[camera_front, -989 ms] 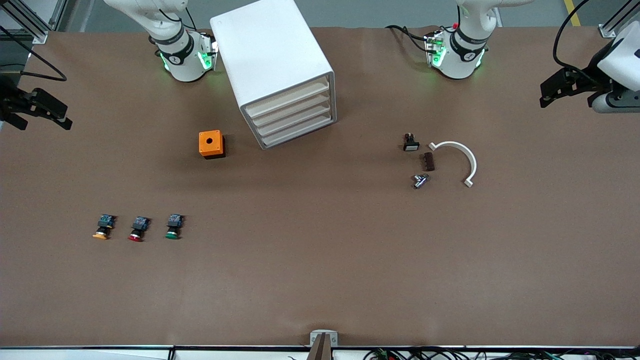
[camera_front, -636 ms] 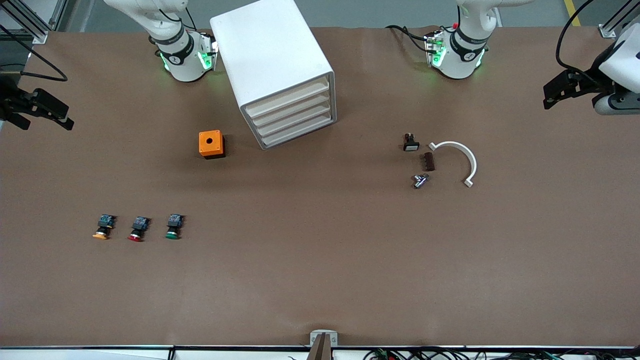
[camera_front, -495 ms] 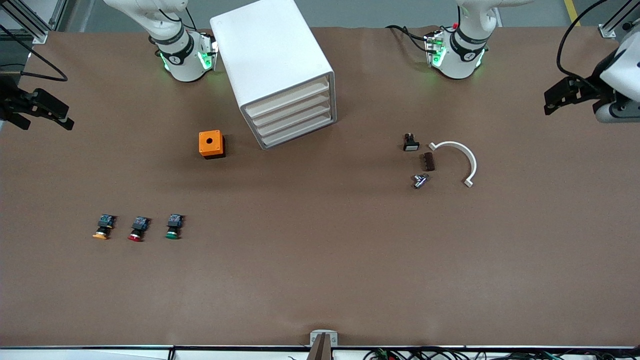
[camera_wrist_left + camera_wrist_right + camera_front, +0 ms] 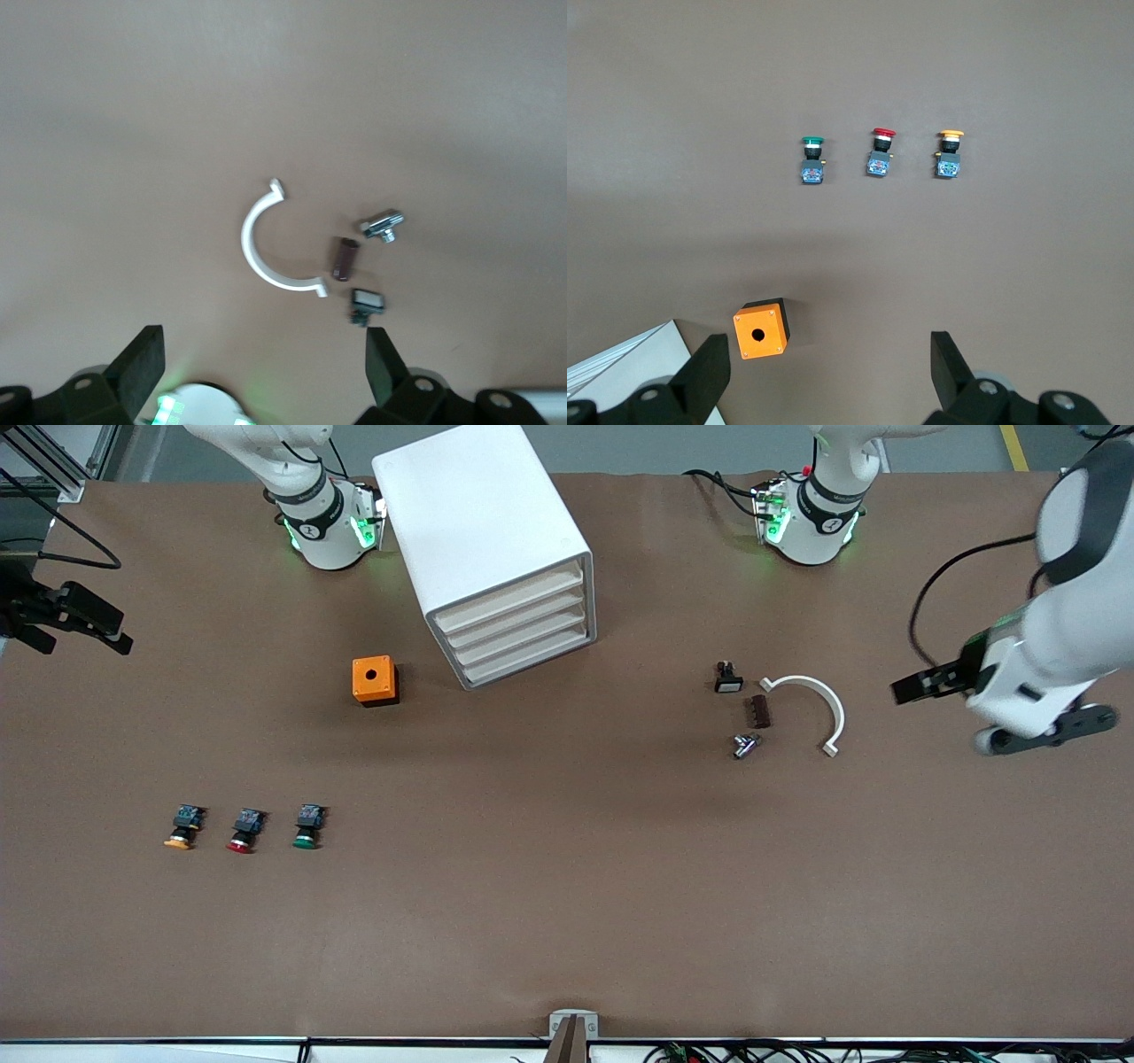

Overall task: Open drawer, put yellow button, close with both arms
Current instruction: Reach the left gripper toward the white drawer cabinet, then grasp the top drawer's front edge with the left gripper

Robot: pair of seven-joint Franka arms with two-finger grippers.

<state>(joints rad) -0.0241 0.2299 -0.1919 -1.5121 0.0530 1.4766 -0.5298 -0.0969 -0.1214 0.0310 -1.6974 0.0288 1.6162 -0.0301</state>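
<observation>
Change: left gripper (image 4: 912, 688), fingers spread and empty, has swung in over the table's left-arm end, near the white curved clip (image 4: 813, 707).
Meaning: likely the approach to that clip or the small parts beside it.
Right gripper (image 4: 84, 631): waits at the table's right-arm end, fingers apart, empty.
Yellow button (image 4: 181, 829): untouched on the brown table (image 4: 567, 886), beside the red button (image 4: 243, 833).

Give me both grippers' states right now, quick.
Left gripper: open, empty, over the table's left-arm end.
Right gripper: open, empty, waiting at the right-arm end.
</observation>
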